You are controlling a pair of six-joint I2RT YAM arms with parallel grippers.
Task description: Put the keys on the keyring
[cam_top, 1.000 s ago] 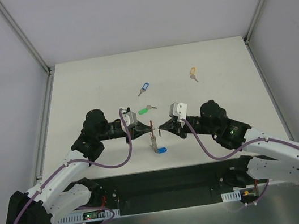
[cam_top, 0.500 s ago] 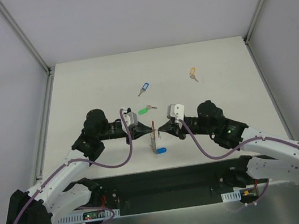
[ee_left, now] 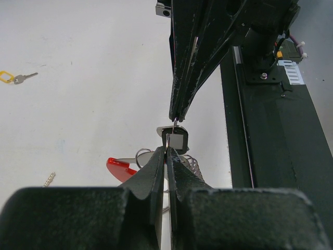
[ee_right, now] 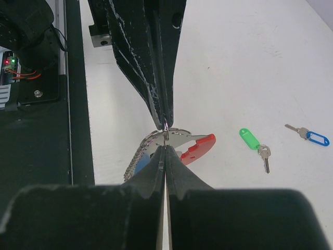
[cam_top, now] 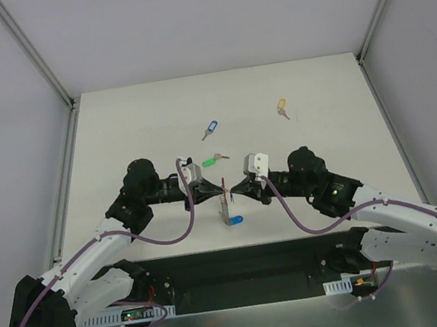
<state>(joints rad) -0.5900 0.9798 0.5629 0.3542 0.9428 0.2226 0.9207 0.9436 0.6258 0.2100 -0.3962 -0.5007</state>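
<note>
My left gripper (cam_top: 214, 189) and right gripper (cam_top: 232, 190) meet tip to tip above the table's near middle. The keyring hangs between them: its red band (ee_right: 200, 147) to one side, its grey ribbed strap (ee_right: 134, 161) drooping. The left gripper (ee_left: 167, 149) is shut on the keyring's thin metal edge. The right gripper (ee_right: 165, 148) is shut on the black-tagged key (ee_left: 178, 140), pressed against the ring. A blue tag (cam_top: 234, 220) shows at the strap's lower end. A green key (cam_top: 211, 161), a second blue key (cam_top: 210, 127) and a yellow key (cam_top: 281, 107) lie farther back.
The black base rail (cam_top: 244, 264) runs along the near edge under both arms. Grey walls and metal frame posts close the table's left, right and back sides. In the right wrist view the green key (ee_right: 251, 139) and the blue key (ee_right: 315, 138) lie to the right.
My right gripper has moved left, closing the gap until its tips meet the left gripper's at the keyring. The left arm and the loose keys have stayed put.
</note>
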